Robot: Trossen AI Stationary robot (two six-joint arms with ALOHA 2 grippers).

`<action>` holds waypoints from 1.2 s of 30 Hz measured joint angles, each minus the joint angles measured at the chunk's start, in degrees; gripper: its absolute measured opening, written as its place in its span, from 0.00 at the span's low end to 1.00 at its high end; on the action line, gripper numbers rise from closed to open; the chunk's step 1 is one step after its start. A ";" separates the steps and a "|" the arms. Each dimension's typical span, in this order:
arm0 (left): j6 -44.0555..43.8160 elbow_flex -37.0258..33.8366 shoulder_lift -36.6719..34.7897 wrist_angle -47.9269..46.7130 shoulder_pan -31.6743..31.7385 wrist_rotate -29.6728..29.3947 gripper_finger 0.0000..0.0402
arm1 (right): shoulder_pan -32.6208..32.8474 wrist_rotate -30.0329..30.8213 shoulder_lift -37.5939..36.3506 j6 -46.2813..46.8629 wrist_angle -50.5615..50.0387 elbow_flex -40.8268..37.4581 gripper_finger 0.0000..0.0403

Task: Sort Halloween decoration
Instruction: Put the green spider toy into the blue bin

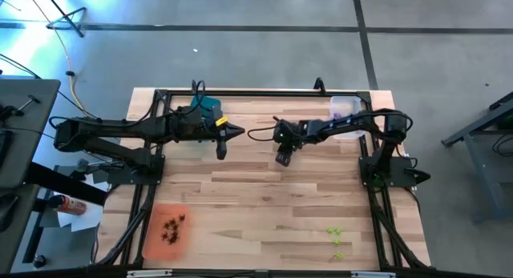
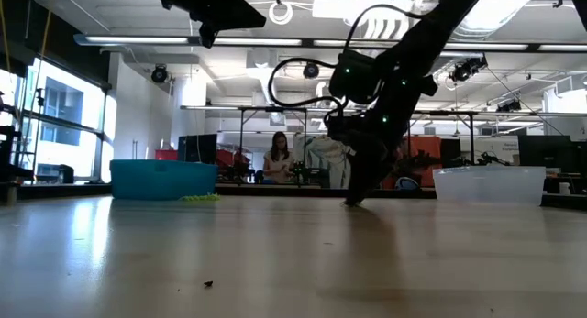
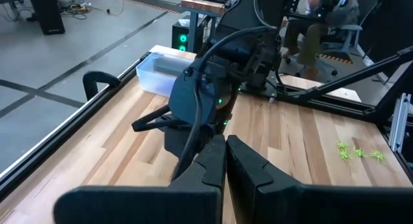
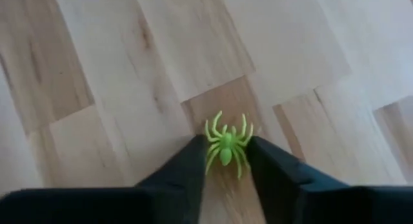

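A lime green spider trinket (image 4: 226,146) lies on the wooden table between the two fingertips of my right gripper (image 4: 226,161), which points steeply down at the table's middle (image 1: 282,159). My left gripper (image 1: 239,132) hovers above the table to its left, fingers shut (image 3: 226,153) on nothing. More green trinkets (image 1: 335,234) lie near the front right edge. Several dark trinkets (image 1: 173,227) sit in the orange tray (image 1: 152,244). My right gripper has the green spider between its two fingers, which meet its outer legs (image 4: 210,135) on both sides. The fingers come from above, slanting down. The spider lies flat on the table, belly down.
A teal tray (image 2: 163,179) stands at the back left, partly under my left arm, with green trinkets (image 2: 200,198) beside it. A clear tray (image 1: 345,110) stands at the back right. One small dark trinket (image 2: 208,283) lies near the front edge. People sit beyond the table.
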 joint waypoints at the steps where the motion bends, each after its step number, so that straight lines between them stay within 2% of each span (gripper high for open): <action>1: 0.08 0.00 0.00 -0.03 0.00 0.01 0.00 | -0.04 0.05 -0.57 0.00 -0.13 -0.05 0.21; 3: 0.75 0.00 -0.69 -0.59 0.00 0.02 0.00 | -0.08 0.09 -1.60 -0.17 -0.59 -0.24 0.09; 5: 1.71 0.02 -2.25 -0.88 0.00 0.02 0.00 | -0.14 -0.93 -3.48 -1.17 -1.10 -0.35 0.03; 15: 2.55 0.04 -11.45 -11.02 0.00 -2.47 0.00 | -0.05 -3.52 -17.35 -0.52 -0.34 -0.31 0.00; 21: 2.51 0.04 -8.43 -7.84 0.06 -4.05 0.03 | 2.90 -5.98 -23.57 3.62 9.51 -0.24 0.00; 26: 2.89 0.02 -1.38 2.39 -0.05 -2.75 0.15 | 5.95 -4.72 -24.62 6.64 19.90 -0.20 0.00; 29: 2.56 -0.02 1.88 6.82 -0.35 -2.21 0.26 | 7.49 -1.56 -24.62 7.44 23.35 -0.14 0.00; 36: -1.05 -0.02 2.11 8.51 -0.42 -2.17 0.48 | 8.67 7.16 -24.60 2.55 20.71 4.33 0.00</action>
